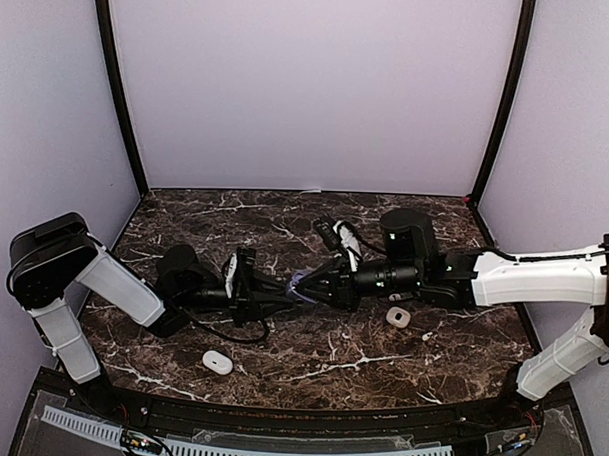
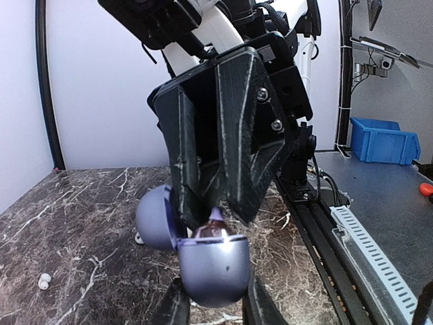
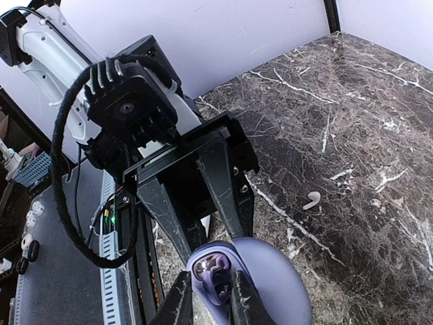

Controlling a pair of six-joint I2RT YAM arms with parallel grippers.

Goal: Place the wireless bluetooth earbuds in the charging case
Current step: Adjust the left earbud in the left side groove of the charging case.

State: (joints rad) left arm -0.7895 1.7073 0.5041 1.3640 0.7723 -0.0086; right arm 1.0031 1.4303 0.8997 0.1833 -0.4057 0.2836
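Only one set of jaws is gripping: left gripper (image 2: 216, 301) clamped on the open lavender charging case (image 2: 211, 267), right gripper (image 3: 210, 296) still closing around a lavender earbud (image 3: 211, 271) seated inside it.

2 arms out there, white shells on black joints: left arm (image 1: 117, 287), right arm (image 1: 538, 279). Black printed fingers (image 2: 233, 149), ribbed and scuffed, 2 silver screws (image 2: 262, 95) on the side. Thick braided black cable (image 3: 59, 183) looping past the wrist camera (image 3: 128, 108), tiny green light (image 3: 112, 218) glowing.
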